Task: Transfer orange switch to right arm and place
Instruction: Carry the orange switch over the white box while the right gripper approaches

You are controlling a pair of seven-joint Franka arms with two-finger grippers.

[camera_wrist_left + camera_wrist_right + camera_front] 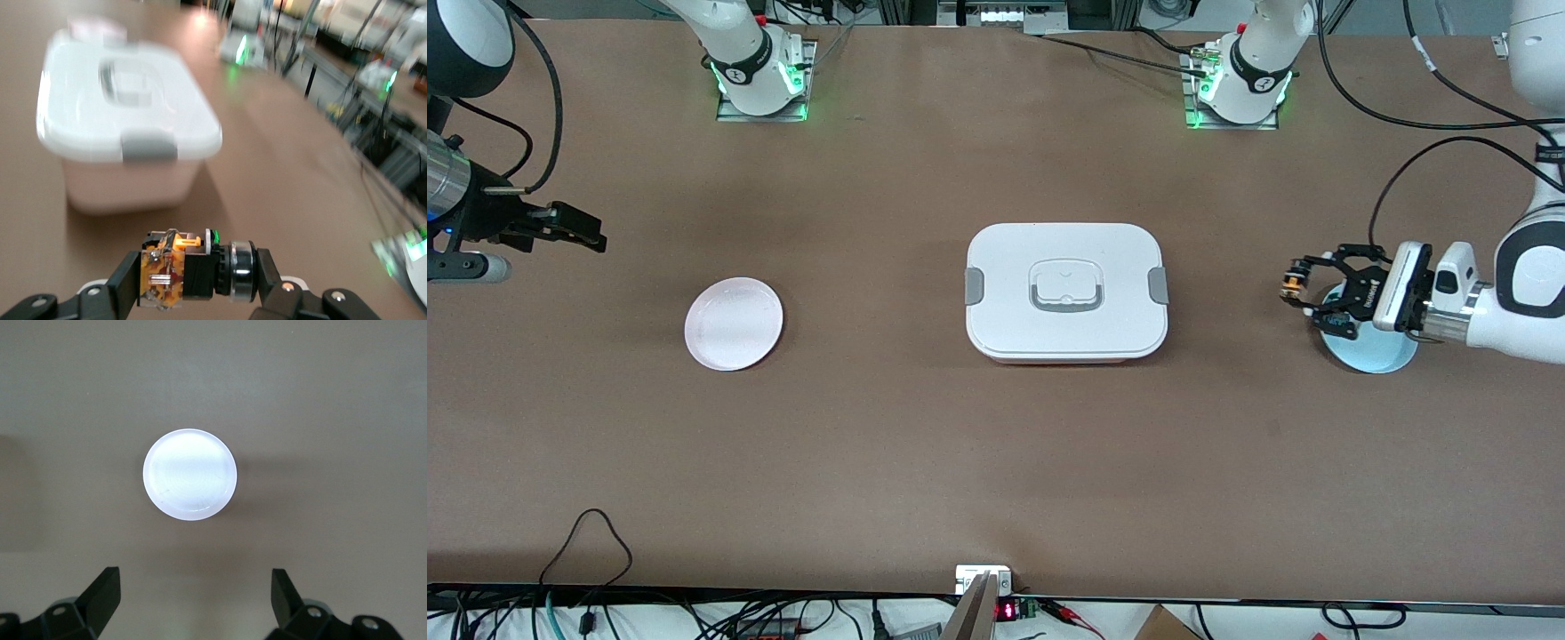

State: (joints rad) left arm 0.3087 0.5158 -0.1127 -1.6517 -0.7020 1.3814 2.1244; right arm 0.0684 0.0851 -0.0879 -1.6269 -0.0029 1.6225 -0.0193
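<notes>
step tip: carry it level over the white lidded box (1065, 292) mid-worktop, so the right arm has bare body to pinch
left end effector (1303, 286): clenched on the orange switch (1290, 286), up over the blue plate (1371, 347)
switch look: tiny, black barrel, orange-brown block
right end effector (574, 228): released, jaws wide, waiting above the pink plate (734, 323)

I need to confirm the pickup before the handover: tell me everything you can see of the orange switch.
The orange switch is a small push-button part: a black cylindrical body with a shiny ring at one end and an orange-brown block with metal contacts at the other. It lies sideways in the air, clamped end to end in the left gripper, over the edge of the light blue plate. Only the gripper's fingers touch it.
</notes>
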